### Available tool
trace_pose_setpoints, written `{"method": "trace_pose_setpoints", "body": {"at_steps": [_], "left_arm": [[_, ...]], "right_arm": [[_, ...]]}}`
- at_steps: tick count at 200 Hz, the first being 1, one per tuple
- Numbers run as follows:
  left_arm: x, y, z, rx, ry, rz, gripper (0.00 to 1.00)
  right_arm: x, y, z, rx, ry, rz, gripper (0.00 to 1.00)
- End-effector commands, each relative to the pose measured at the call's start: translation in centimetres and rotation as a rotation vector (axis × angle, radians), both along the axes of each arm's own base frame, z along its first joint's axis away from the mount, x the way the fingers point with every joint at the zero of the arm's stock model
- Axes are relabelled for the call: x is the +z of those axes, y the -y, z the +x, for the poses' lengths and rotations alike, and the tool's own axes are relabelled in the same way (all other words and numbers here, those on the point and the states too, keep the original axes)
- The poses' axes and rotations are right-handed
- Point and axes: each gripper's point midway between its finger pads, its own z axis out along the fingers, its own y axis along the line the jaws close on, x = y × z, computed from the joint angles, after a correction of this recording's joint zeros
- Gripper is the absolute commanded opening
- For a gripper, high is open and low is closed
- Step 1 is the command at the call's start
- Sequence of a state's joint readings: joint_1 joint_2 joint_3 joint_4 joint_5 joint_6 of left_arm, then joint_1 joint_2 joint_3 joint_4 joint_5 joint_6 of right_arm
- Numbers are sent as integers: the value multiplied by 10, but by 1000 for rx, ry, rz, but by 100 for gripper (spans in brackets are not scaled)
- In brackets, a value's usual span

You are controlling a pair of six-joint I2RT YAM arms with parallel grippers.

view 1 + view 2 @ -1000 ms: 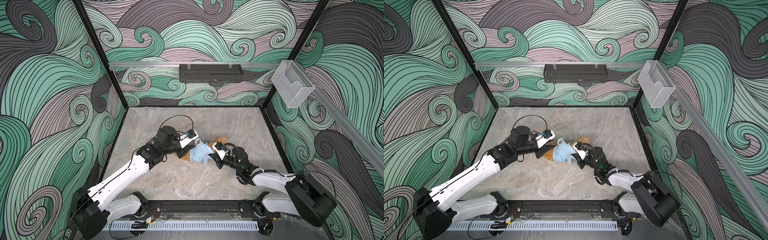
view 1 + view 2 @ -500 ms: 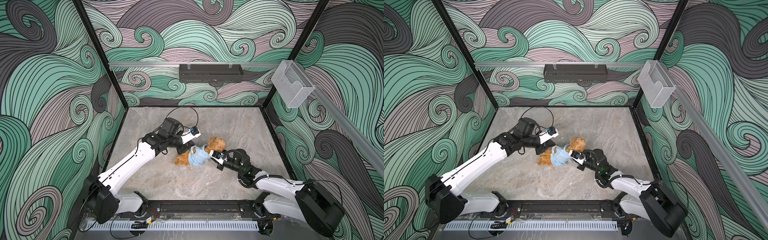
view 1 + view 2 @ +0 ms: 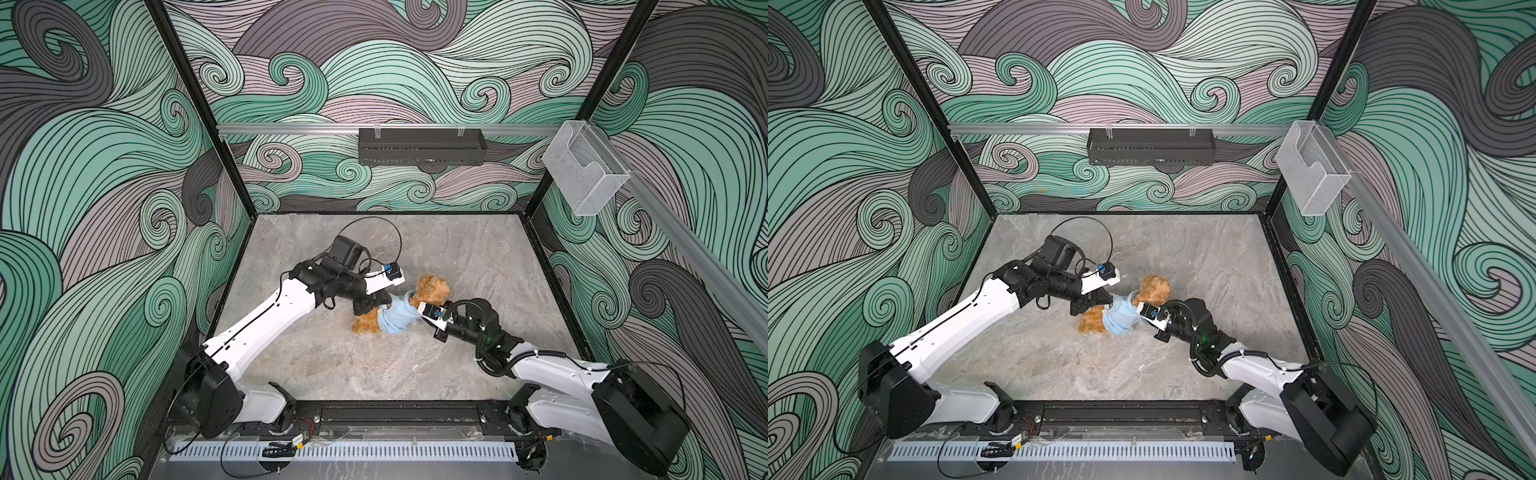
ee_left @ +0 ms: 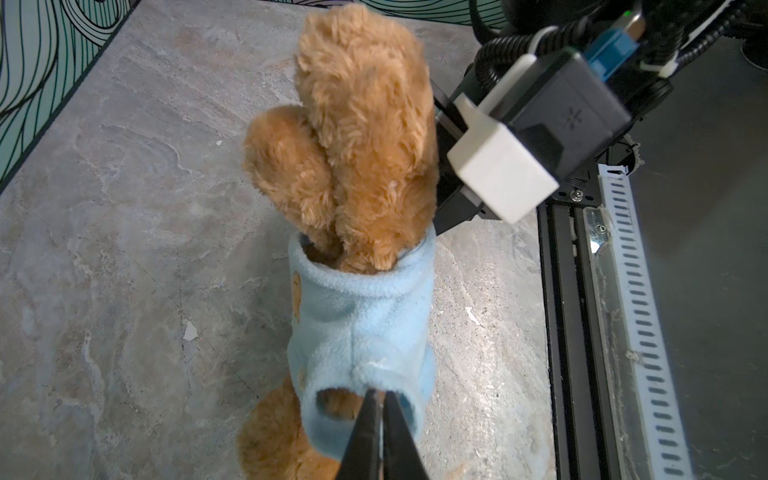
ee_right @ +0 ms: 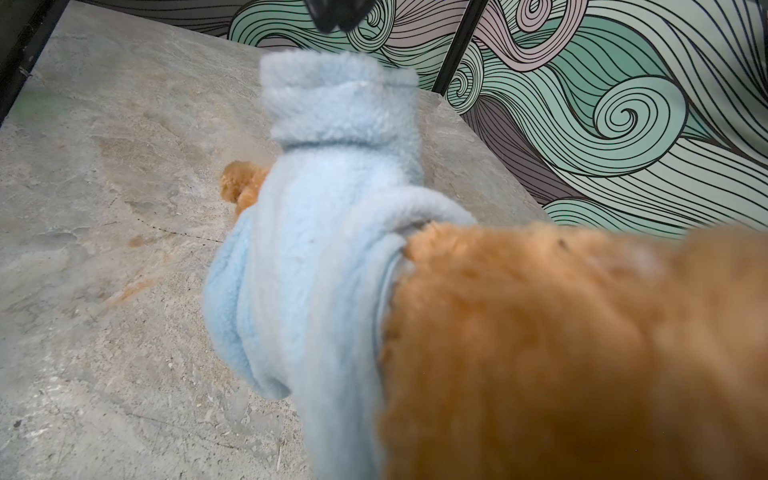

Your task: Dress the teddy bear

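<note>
left gripper (image 4: 383, 395): fingers nearly touching, tips at the sleeve (image 5: 336, 108) cuff, not holding it; my guess, to pull that hole open for an arm
right gripper (image 4: 442, 216): closed as well, tips tucked behind the bear's neck, can't see what they've got; probably just steadying it
hoodie (image 4: 361, 316): round the bear's middle, head and legs poking out
bear: lying on the table (image 3: 374, 374), right between both grippers
count: 1 bear, 1 hoodie, 2 grippers, 0 sleeves in the left gripper

Left fingers (image 4: 365, 436) pinched together
</note>
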State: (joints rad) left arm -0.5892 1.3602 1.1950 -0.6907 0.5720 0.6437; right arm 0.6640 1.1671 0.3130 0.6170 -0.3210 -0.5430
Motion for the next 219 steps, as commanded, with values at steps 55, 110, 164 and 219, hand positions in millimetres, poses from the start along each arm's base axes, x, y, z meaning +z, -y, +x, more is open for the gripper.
{"method": "trace_pose_setpoints", "body": {"at_steps": [55,110,164,219], "left_arm": [[-9,1,9,0,-8,44,24],[-15,7,20,33,-20,44,33],[-26,18,21,24,-58,35,41],[-67,36,-12,-98,-244,109,41]], "right_arm": [[30,-5,6,2,78,51,0],[29,-6,6,2,69,55,0],[33,-9,6,9,65,73,0],[57,-18,17,-8,71,195,0]]}}
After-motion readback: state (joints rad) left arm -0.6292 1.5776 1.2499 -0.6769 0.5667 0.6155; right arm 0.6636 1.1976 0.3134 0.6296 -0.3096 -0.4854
